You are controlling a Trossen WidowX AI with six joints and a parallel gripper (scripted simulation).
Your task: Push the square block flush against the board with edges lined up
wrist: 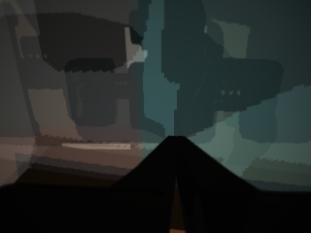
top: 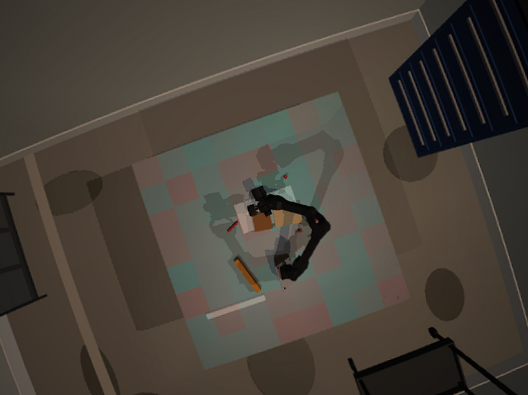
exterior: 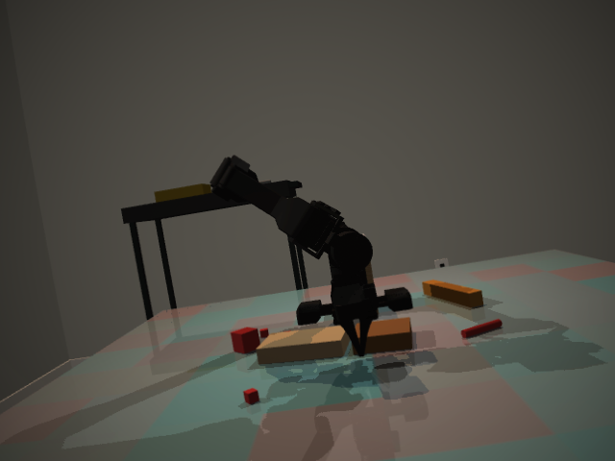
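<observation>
No legible brand, label or writing on any part. Hand [exterior: 361, 352] [wrist: 175, 144] closed, nothing gripped, tips down by orange block [exterior: 384, 335] [top: 261, 222], near tan board [exterior: 304, 345] [top: 286, 215].

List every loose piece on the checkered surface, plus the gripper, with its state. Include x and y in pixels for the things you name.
Gripper [top: 255, 210] [exterior: 360, 352] [wrist: 175, 144]: shut, pointing down
Tan board [top: 286, 216] [exterior: 303, 343]: lying flat
Darker orange block [top: 261, 222] [exterior: 384, 336]: lying flat
Orange bar [top: 247, 274] [exterior: 452, 293]: lying flat
Red stick [top: 232, 226] [exterior: 481, 328]: lying down
Red cubes [exterior: 245, 339]: resting
</observation>
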